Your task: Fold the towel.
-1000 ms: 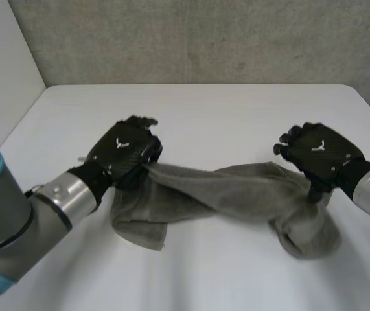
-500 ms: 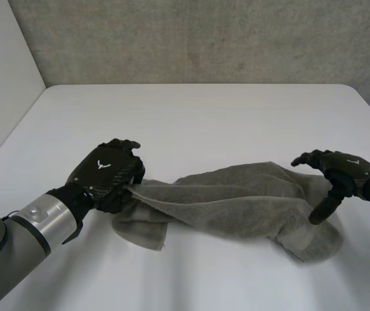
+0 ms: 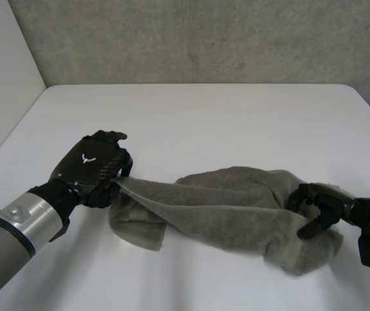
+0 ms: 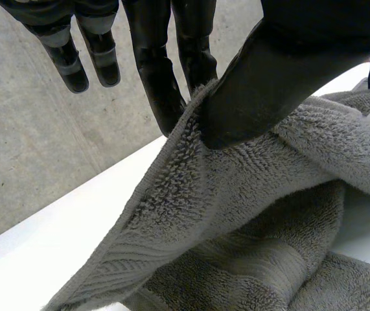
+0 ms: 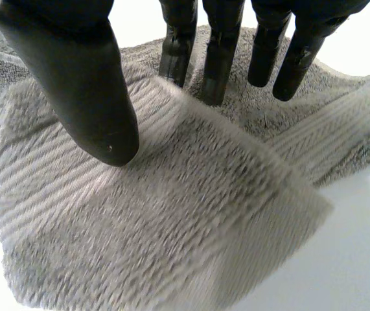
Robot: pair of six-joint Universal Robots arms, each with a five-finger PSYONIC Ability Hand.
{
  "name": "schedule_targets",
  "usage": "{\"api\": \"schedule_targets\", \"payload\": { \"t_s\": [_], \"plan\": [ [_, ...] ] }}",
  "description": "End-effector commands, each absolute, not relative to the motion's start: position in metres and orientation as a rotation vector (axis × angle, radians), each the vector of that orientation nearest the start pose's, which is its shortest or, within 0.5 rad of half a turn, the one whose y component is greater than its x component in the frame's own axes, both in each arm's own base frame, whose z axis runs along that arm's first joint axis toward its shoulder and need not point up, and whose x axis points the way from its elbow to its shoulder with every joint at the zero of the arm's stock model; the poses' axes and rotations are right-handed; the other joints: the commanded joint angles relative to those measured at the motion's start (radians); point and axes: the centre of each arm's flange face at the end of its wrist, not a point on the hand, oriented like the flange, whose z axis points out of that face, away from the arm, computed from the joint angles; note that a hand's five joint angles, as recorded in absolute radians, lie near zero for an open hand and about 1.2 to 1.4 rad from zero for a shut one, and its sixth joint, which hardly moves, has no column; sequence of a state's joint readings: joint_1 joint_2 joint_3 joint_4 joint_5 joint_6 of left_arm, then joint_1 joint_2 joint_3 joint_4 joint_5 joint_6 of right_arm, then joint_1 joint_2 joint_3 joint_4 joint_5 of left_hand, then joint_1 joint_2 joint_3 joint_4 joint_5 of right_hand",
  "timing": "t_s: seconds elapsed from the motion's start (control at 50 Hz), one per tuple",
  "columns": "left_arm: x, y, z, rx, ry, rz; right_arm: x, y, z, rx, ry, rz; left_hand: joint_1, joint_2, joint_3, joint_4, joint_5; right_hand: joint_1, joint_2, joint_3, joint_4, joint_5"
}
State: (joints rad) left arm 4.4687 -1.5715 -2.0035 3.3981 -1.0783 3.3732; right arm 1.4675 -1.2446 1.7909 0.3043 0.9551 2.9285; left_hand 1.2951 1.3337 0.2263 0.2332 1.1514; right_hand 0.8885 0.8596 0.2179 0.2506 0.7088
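Left hand [image 3: 91, 168] pinches one end of the towel [image 3: 230, 207] between thumb and fingers, knuckles up. The towel lies crumpled on the table [image 3: 204, 123] — right hand [image 3: 317, 202], low at the other end, curls half-closed round a ridge of cloth.

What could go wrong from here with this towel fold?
The left hand pinches only a thin edge of the towel, which could slip out under pull. The right hand sits at a crumpled end, not a clear corner. The towel lies bunched between them, so any fold now may come out uneven.
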Motion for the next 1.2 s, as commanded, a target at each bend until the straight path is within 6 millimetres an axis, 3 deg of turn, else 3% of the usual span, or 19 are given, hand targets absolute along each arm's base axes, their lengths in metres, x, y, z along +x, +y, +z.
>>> {"api": "schedule_targets", "payload": {
  "t_s": [0.02,0.38,0.48,0.52,0.54,0.6,0.76,0.8,0.94,0.98,1.0,1.02,1.04,1.06,1.08,1.1,1.14,1.18,1.2],
  "plan": [
    [-0.231,-0.210,0.207,1.170,2.463,-2.231,0.157,-0.254,0.170,-0.438,2.437,-1.057,0.101,0.063,-0.052,-0.059,0.070,0.001,0.030,-0.043,-0.076,0.006],
    [-0.230,-0.210,0.207,1.166,2.465,-2.229,0.161,-0.231,0.167,-0.485,2.414,-1.010,0.101,0.063,-0.052,-0.059,0.070,-0.052,-0.023,-0.043,-0.076,-0.047],
    [-0.228,-0.213,0.207,1.145,2.466,-2.224,0.162,-0.229,0.166,-0.532,2.415,-1.016,0.101,0.063,-0.052,-0.059,0.070,0.124,0.153,-0.043,-0.076,0.129],
    [-0.225,-0.215,0.206,1.129,2.468,-2.220,0.162,-0.231,0.169,-0.567,2.411,-1.040,0.101,0.063,-0.052,-0.059,0.070,0.506,0.535,-0.043,-0.076,0.511],
    [-0.225,-0.217,0.206,1.126,2.468,-2.218,0.162,-0.231,0.169,-0.567,2.411,-1.040,0.101,0.063,-0.052,-0.059,0.070,0.508,0.537,-0.043,-0.076,0.513],
    [-0.224,-0.219,0.207,1.120,2.460,-2.222,0.163,-0.236,0.179,-0.623,2.396,-1.106,0.101,0.063,-0.052,-0.059,0.070,0.508,0.537,-0.043,-0.076,0.513],
    [-0.225,-0.255,0.217,1.093,2.394,-2.268,0.192,-0.250,0.244,-0.873,2.213,-1.346,0.101,0.063,-0.052,-0.059,0.070,0.508,0.537,-0.043,-0.076,0.513],
    [-0.232,-0.276,0.229,1.105,2.318,-2.331,0.204,-0.265,0.273,-0.947,2.137,-1.496,0.101,0.063,-0.052,-0.059,0.070,0.508,0.537,-0.043,-0.076,0.513],
    [-0.247,-0.331,0.282,1.089,2.048,-2.539,0.228,-0.317,0.326,-0.943,2.049,-1.836,0.101,0.063,-0.052,-0.059,0.070,0.508,0.537,-0.043,-0.076,0.513],
    [-0.255,-0.345,0.327,1.077,1.829,-2.679,0.234,-0.336,0.377,-0.858,1.932,-2.167,0.101,0.063,-0.052,-0.059,0.070,0.508,0.537,-0.043,-0.076,0.513],
    [-0.255,-0.345,0.327,1.077,1.827,-2.680,0.234,-0.336,0.377,-0.857,1.931,-2.169,0.101,0.063,-0.052,-0.059,0.070,0.508,0.537,-0.043,-0.076,0.513],
    [-0.259,-0.345,0.349,1.064,1.720,-2.743,0.237,-0.336,0.407,-0.786,1.807,-2.347,0.101,0.063,-0.052,-0.059,0.070,0.508,0.537,-0.043,-0.076,0.513],
    [-0.264,-0.338,0.371,1.040,1.610,-2.812,0.237,-0.336,0.407,-0.785,1.805,-2.348,0.101,0.063,-0.052,-0.059,0.070,0.508,0.537,-0.043,-0.076,0.513],
    [-0.264,-0.338,0.371,1.039,1.609,-2.812,0.239,-0.331,0.430,-0.710,1.675,-2.474,0.101,0.063,-0.052,-0.059,0.070,0.508,0.537,-0.043,-0.076,0.513],
    [-0.265,-0.324,0.401,0.987,1.442,-2.901,0.240,-0.319,0.447,-0.662,1.547,-2.548,0.101,0.063,-0.052,-0.059,0.070,0.508,0.537,-0.043,-0.076,0.513],
    [-0.265,-0.324,0.402,0.987,1.440,-2.901,0.240,-0.319,0.447,-0.661,1.545,-2.549,0.101,0.063,-0.052,-0.059,0.070,0.508,0.537,-0.043,-0.076,0.513],
    [-0.257,-0.290,0.451,0.874,1.110,-3.062,0.238,-0.302,0.449,-0.667,1.464,-2.567,0.101,0.063,-0.052,-0.059,0.070,0.508,0.537,-0.043,-0.076,0.513],
    [-0.253,-0.285,0.457,0.849,1.049,-3.111,0.238,-0.304,0.432,-0.695,1.518,-2.503,0.101,0.063,-0.052,-0.059,0.070,0.508,0.537,-0.043,-0.076,0.513],
    [-0.251,-0.290,0.445,0.846,1.087,-3.122,0.238,-0.304,0.431,-0.695,1.519,-2.503,0.101,0.063,-0.052,-0.059,0.070,0.508,0.537,-0.043,-0.076,0.513]
  ]
}}
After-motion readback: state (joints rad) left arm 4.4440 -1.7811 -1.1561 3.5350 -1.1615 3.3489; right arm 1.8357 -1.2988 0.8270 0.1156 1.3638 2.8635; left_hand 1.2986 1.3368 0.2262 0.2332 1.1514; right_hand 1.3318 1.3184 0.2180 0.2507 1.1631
